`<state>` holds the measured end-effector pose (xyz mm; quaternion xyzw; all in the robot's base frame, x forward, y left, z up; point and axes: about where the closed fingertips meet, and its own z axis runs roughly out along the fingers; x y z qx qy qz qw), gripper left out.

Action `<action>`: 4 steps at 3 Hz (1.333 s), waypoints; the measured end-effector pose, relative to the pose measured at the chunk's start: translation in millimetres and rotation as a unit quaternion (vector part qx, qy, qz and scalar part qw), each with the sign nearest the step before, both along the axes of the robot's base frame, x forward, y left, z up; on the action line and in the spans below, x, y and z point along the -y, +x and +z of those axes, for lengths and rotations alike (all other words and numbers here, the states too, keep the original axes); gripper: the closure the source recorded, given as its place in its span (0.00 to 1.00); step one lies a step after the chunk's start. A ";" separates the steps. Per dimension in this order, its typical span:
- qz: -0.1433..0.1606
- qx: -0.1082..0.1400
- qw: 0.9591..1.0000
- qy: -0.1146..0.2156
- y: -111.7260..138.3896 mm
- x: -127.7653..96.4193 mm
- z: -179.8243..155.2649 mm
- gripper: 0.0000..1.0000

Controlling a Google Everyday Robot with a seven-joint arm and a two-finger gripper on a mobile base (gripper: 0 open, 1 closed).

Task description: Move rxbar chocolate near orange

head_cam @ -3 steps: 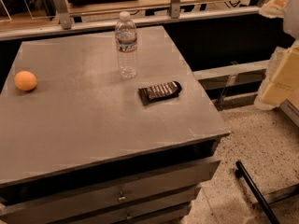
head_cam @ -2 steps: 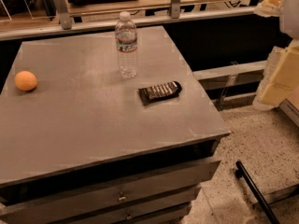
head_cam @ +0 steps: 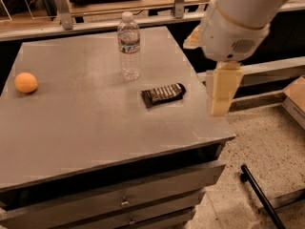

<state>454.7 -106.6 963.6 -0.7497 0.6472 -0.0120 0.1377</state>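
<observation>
The rxbar chocolate (head_cam: 163, 94), a flat black-wrapped bar, lies on the grey table (head_cam: 95, 132) right of centre. The orange (head_cam: 25, 82) sits near the table's left edge, far from the bar. My gripper (head_cam: 219, 108) hangs from the white arm at the upper right. It is above the table's right edge, a short way to the right of the bar, and touches nothing. It holds nothing that I can see.
A clear plastic water bottle (head_cam: 129, 46) stands upright just behind and left of the bar. Drawers (head_cam: 125, 202) run under the table front. A black rod (head_cam: 259, 197) lies on the speckled floor at right. A railing (head_cam: 119, 18) runs behind the table.
The arm and gripper have swung in from the right edge of the view to beside the bar. The bar, orange and bottle have not moved on the table.
</observation>
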 end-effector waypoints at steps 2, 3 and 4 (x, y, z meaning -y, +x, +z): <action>0.067 -0.074 0.995 -0.027 61.8 -56.4 -81.5 0.00; 0.067 -0.088 0.993 -0.034 91.2 -64.0 -108.9 0.00; 0.064 -0.089 0.994 -0.027 110.3 -65.1 -125.9 0.00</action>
